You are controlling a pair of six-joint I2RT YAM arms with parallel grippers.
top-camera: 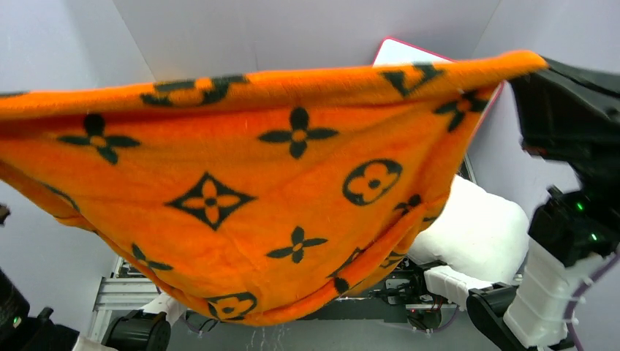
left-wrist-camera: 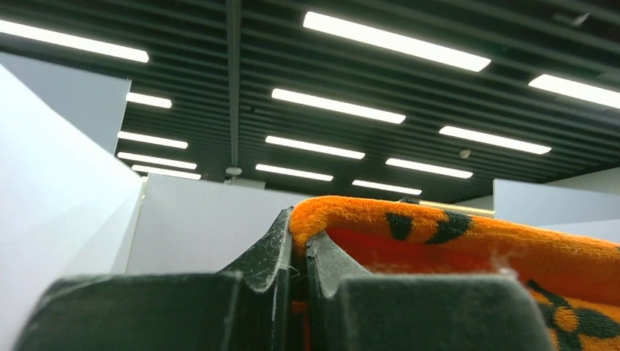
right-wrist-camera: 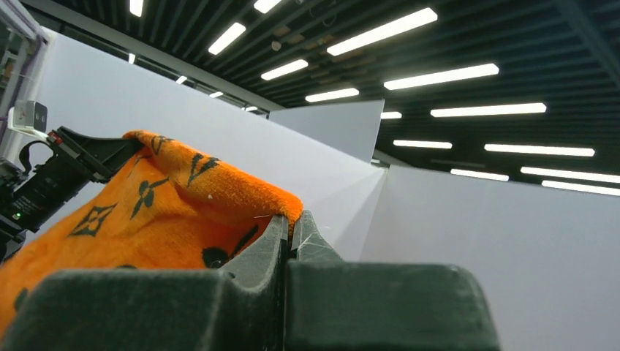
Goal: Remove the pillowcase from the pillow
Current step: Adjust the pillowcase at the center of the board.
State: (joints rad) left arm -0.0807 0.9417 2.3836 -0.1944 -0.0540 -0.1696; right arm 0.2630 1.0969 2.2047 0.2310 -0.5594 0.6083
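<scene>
The orange pillowcase [top-camera: 241, 197] with black motifs hangs stretched wide in the air, close under the top camera. My left gripper [left-wrist-camera: 298, 223] is shut on one upper corner of the pillowcase [left-wrist-camera: 475, 241]; that gripper is off the left edge of the top view. My right gripper [right-wrist-camera: 291, 217] is shut on the other upper corner of the pillowcase [right-wrist-camera: 146, 212], at the top right of the top view [top-camera: 537, 66]. The white pillow [top-camera: 479, 234] lies below at the right, outside the cover, its left part hidden behind the fabric.
A pink-framed whiteboard [top-camera: 401, 53] leans at the back, above the fabric's top edge. White walls [top-camera: 292, 33] enclose the workspace. The right arm's body [top-camera: 570, 219] stands at the right, and a metal rail [top-camera: 121, 292] shows at the lower left.
</scene>
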